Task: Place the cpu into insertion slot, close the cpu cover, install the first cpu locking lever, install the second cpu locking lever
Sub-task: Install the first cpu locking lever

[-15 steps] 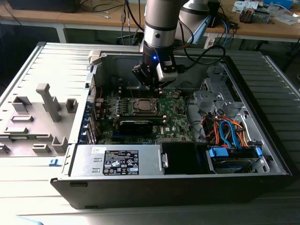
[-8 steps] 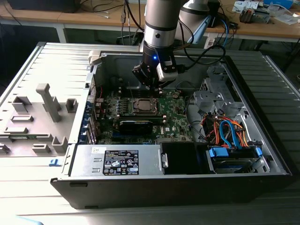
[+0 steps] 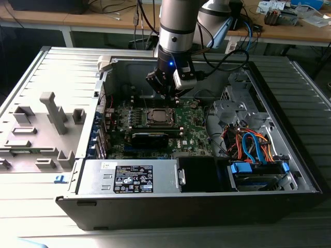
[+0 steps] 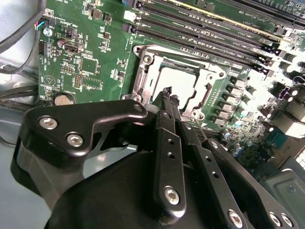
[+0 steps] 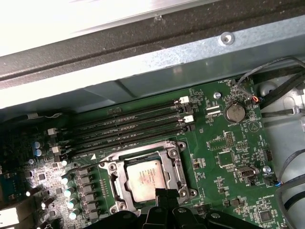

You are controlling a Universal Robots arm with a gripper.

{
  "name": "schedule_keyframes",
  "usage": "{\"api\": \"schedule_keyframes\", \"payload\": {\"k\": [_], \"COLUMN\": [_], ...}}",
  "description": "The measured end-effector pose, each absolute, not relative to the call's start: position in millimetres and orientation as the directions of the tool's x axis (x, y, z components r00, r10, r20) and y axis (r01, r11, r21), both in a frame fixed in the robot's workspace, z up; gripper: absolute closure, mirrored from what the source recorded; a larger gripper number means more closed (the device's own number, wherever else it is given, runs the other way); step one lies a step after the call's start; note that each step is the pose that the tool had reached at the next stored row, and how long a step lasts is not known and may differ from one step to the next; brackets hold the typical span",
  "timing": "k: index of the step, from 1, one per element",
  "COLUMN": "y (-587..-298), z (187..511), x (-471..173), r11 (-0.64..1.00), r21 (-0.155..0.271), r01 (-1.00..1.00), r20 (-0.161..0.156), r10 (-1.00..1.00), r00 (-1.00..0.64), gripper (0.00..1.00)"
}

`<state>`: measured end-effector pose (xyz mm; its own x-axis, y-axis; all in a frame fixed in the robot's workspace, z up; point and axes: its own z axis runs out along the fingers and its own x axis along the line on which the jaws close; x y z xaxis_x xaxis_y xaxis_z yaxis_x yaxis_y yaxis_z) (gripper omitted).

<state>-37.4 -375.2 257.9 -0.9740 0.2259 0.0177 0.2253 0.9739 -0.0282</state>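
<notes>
The cpu (image 5: 148,179) lies flat in the insertion slot (image 3: 140,120) on the green board, its silver-grey top showing in both wrist views (image 4: 178,82). The cpu cover (image 5: 114,177) lies down around it as a silvery frame (image 4: 143,71). My gripper (image 4: 169,94) hangs just above the socket's edge with its two black fingers (image 4: 167,143) pressed together and nothing seen between them. In the exterior view the gripper (image 3: 166,94) is over the far side of the socket. I cannot tell how the locking levers stand.
Long black memory slots (image 5: 128,129) run beside the socket. A coin battery (image 5: 234,112) sits on the board. The open case has a power supply (image 3: 129,176) at the front and a drive bay with coloured cables (image 3: 253,147) on the exterior view's right.
</notes>
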Motion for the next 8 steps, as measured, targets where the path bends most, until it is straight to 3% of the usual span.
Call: {"api": "schedule_keyframes", "payload": {"k": [8], "y": [-375.2], "z": [257.9], "x": [-37.4], "r11": [0.976], "r21": [-0.028], "r01": [0.216], "r20": [0.018], "r10": [0.216], "r00": [-0.976], "gripper": [0.89]}}
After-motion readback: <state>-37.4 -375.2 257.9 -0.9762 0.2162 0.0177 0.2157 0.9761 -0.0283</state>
